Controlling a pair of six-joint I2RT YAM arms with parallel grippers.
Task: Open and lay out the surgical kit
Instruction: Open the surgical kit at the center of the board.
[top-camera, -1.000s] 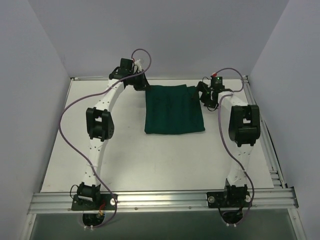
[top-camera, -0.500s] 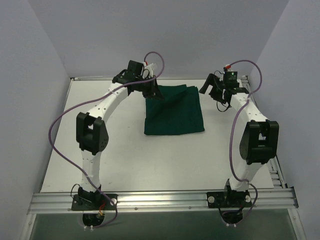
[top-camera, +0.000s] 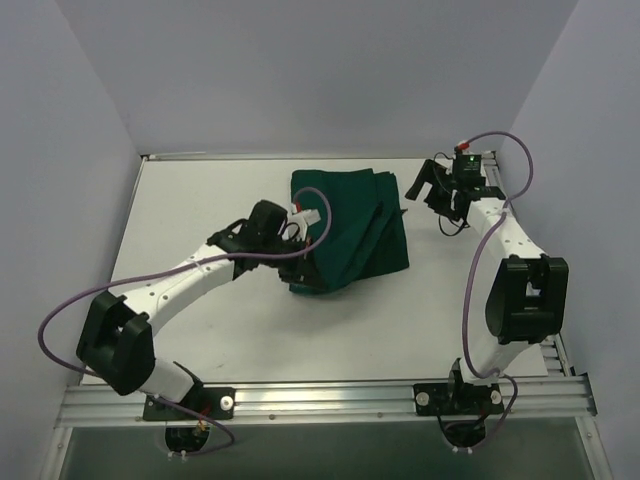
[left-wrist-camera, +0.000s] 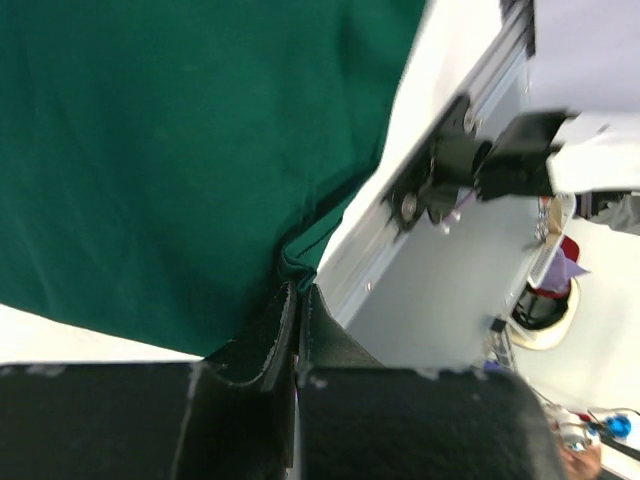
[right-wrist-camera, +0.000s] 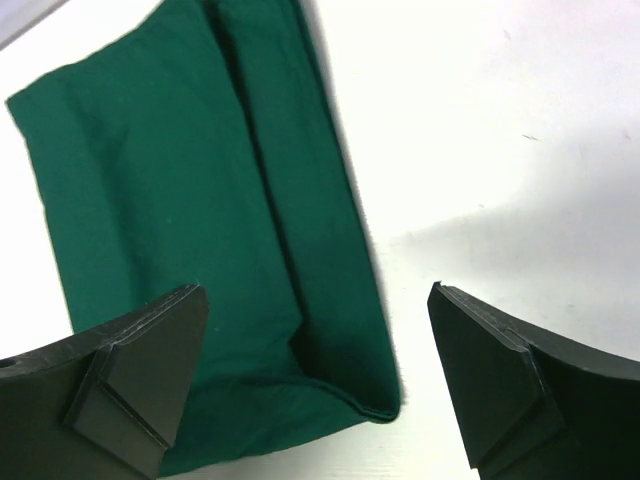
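The left gripper (left-wrist-camera: 298, 300) is clamped on a corner of the dark green cloth (top-camera: 352, 222), which lies on the worktop (top-camera: 190, 200) toward its far edge. I'd draw that flap low and slowly toward the near-left corner. The right gripper (top-camera: 424, 186), jaws spread wide, hangs by the far-right corner; it could pin the cloth.

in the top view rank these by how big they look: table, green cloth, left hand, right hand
1. table
2. green cloth
3. right hand and left hand: they look much alike, and the left one's dark fingers blend into the cloth, so I won't rank them.
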